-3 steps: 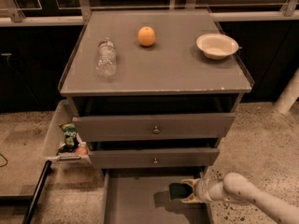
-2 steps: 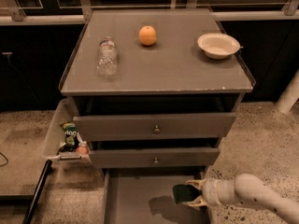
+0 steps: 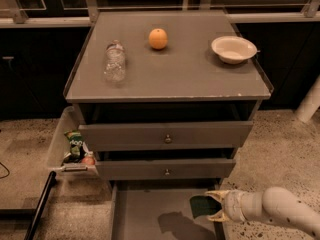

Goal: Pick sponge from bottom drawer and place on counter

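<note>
The sponge (image 3: 200, 206), dark green face showing, sits between the fingers of my gripper (image 3: 214, 206) at the right side of the open bottom drawer (image 3: 145, 209). The gripper comes in from the lower right on a white arm and is shut on the sponge, holding it a little above the drawer floor; its shadow falls on the floor to the left. The counter (image 3: 175, 79) is the grey top of the cabinet, above the two knobbed drawers.
On the counter are a plastic bottle (image 3: 114, 61) lying at the left, an orange (image 3: 158, 38) at the back and a white bowl (image 3: 233, 49) at the right. A side bin (image 3: 65, 149) with snack packs hangs at the cabinet's left. A white post (image 3: 310, 101) stands at the right.
The gripper has drawn back slightly to the right with the sponge and lifted it; the sponge's shadow has moved away from it on the drawer floor.
</note>
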Robot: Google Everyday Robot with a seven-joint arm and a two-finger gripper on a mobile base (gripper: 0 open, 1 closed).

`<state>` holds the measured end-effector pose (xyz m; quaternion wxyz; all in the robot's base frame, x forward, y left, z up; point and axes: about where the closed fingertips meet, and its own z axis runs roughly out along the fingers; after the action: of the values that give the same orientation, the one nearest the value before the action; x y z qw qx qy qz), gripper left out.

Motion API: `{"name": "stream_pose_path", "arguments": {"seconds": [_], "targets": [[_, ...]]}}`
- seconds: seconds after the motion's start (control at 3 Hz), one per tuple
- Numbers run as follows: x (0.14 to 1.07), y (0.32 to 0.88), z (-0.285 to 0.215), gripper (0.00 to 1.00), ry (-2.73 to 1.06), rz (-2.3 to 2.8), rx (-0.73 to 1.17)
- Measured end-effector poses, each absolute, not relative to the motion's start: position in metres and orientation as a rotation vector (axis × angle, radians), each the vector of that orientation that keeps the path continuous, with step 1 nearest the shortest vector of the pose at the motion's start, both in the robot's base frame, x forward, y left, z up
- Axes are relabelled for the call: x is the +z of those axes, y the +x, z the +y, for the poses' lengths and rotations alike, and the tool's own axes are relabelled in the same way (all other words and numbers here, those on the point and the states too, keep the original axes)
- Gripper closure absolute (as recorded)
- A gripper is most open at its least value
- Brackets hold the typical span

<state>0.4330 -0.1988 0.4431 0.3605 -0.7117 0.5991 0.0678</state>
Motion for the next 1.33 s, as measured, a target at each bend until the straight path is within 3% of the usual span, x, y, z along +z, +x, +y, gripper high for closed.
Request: {"name": "stream_pose_path", "arguments": {"seconds": [0.67, 1.33], "targets": [[0.479, 0.439, -0.2, 1.0, -1.852, 1.477, 0.115], [0.611, 0.507, -0.241, 1.0, -1.91, 1.289, 0.087]]}}
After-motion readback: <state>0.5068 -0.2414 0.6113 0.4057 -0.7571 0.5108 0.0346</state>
